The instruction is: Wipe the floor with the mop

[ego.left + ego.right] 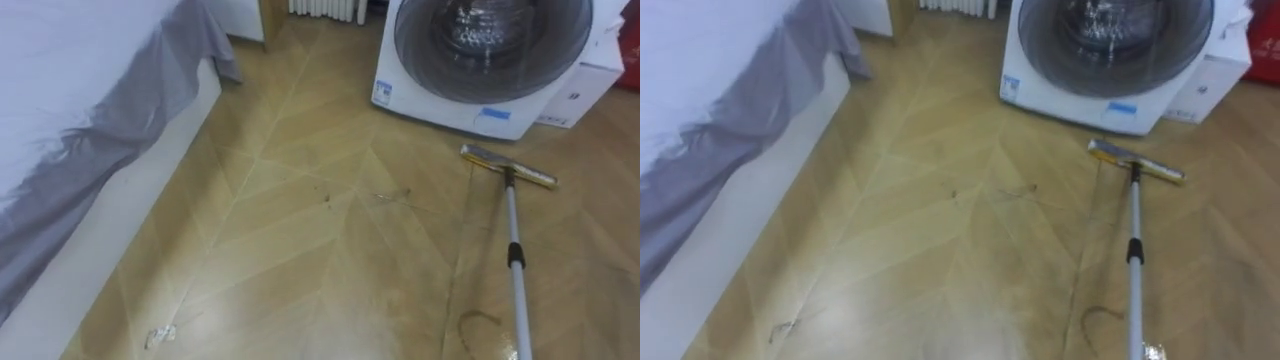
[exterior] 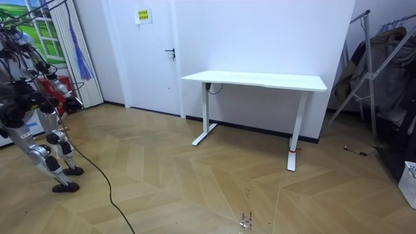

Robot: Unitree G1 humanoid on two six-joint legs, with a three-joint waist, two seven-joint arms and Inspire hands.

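A mop lies across the wooden floor (image 1: 300, 250) on my right. Its flat yellowish head (image 1: 507, 166) rests on the boards just in front of the washing machine (image 1: 485, 60). The silver handle (image 1: 516, 270) with a dark collar runs from the head toward me and leaves the picture at the lower right edge. What holds the handle's near end is out of sight. In the room view I stand at the far left edge (image 2: 26, 110), knees bent and leaning forward.
A bed with a grey sheet (image 1: 90, 130) lines the left side. A crumpled scrap (image 1: 160, 335), dark specks (image 1: 325, 197) and a curled thread (image 1: 478, 320) lie on the floor. A white desk (image 2: 257, 81) stands by the wall, a radiator (image 1: 328, 8) at the back.
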